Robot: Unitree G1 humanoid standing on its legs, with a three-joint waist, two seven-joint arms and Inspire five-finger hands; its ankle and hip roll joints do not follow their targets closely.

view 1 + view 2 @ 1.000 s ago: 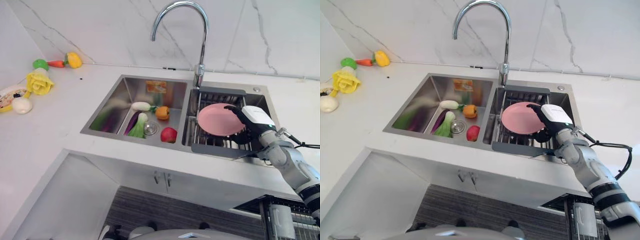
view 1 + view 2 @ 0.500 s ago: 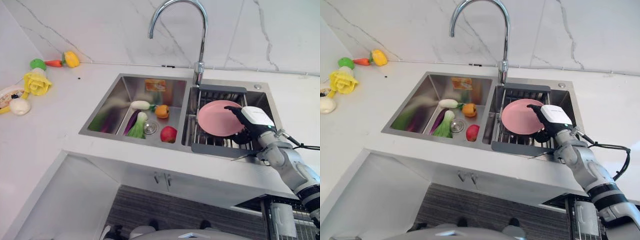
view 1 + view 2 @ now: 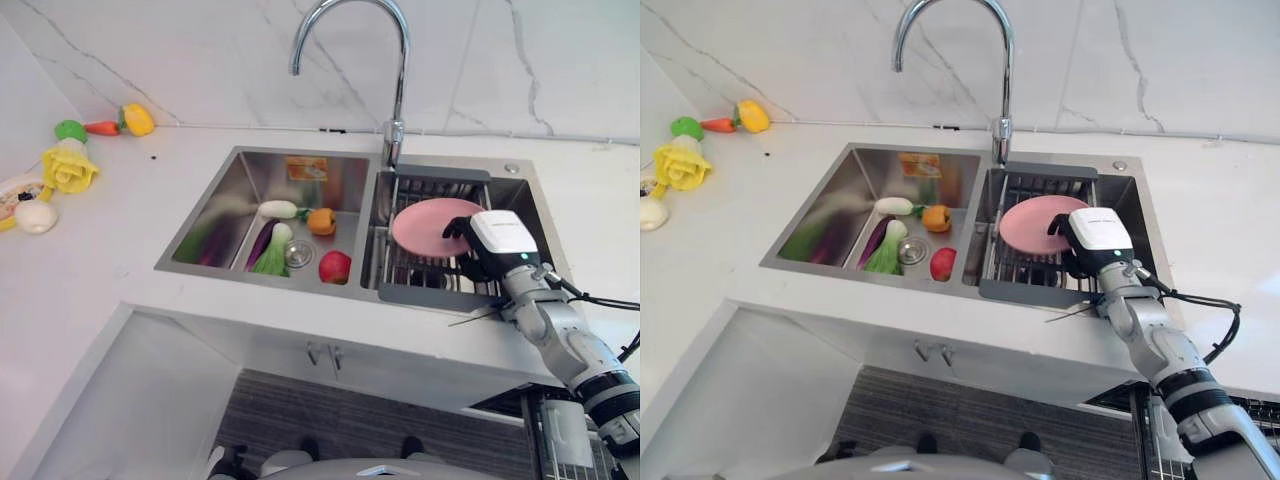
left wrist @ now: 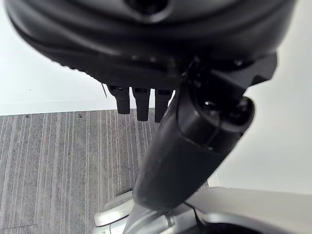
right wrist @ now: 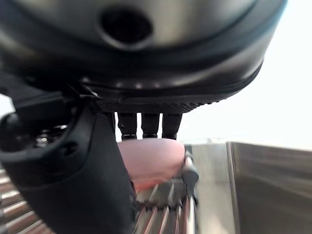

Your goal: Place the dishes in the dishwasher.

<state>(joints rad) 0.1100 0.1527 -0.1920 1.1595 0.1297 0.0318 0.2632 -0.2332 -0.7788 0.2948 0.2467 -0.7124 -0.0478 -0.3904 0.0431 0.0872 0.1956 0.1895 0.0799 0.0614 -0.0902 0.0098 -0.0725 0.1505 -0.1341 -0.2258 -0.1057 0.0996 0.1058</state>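
Note:
A pink plate (image 3: 428, 224) stands tilted in the grey dish rack (image 3: 425, 293) that fills the right sink basin. My right hand (image 3: 478, 246) is at the plate's right edge, its fingers and thumb curled over the rim. In the right wrist view the fingers (image 5: 149, 125) lie across the far side of the plate (image 5: 155, 156), with the thumb (image 5: 92, 175) on the near side and the rack bars below. My left hand (image 4: 190, 141) hangs over the grey floor, its fingers (image 4: 139, 103) straight and holding nothing.
A tall chrome faucet (image 3: 393, 90) rises behind the sink. The left basin (image 3: 225, 215) holds toy vegetables and a red apple (image 3: 335, 266). More toy food (image 3: 70, 165) lies on the white counter at the left. A wire rack (image 3: 565, 440) shows at the lower right.
My right hand has turned and drawn slightly toward the sink's front, and the pink plate in it now looks narrower and more tilted. The camera has shifted a little.

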